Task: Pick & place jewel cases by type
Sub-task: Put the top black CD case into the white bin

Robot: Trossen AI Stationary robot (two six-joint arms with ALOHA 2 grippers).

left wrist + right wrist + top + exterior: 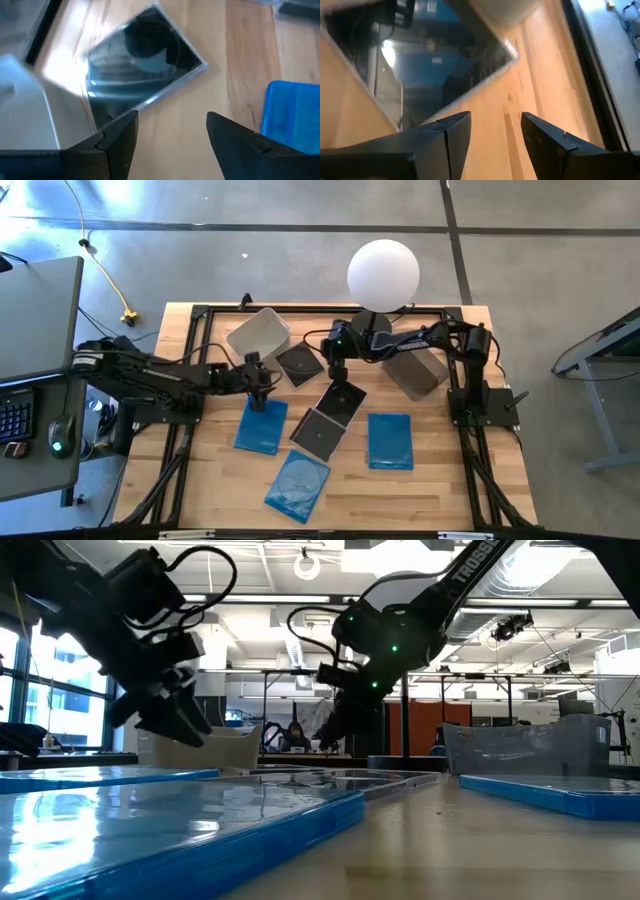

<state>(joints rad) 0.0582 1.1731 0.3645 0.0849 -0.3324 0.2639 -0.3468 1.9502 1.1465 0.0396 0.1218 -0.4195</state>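
Right claw [336,370] hangs open above a dark jewel case [302,364], arm stretched leftward; left claw [259,385] gapes, empty.

table [440,480]: pale wood planks, smooth, with a visible grain and a soft sheen
blue cases [390,441]: translucent plastic, glossy, mirroring the ceiling lights in the low view
dark cases [300,364]: clear-fronted hard plastic over black, shiny and reflective
pale bin [258,335]: matt whitish plastic
grey bin [417,372]: cloudy, half-clear plastic
left claw [172,137]: matt black plastic fingers
right claw [496,132]: the same dull black finish
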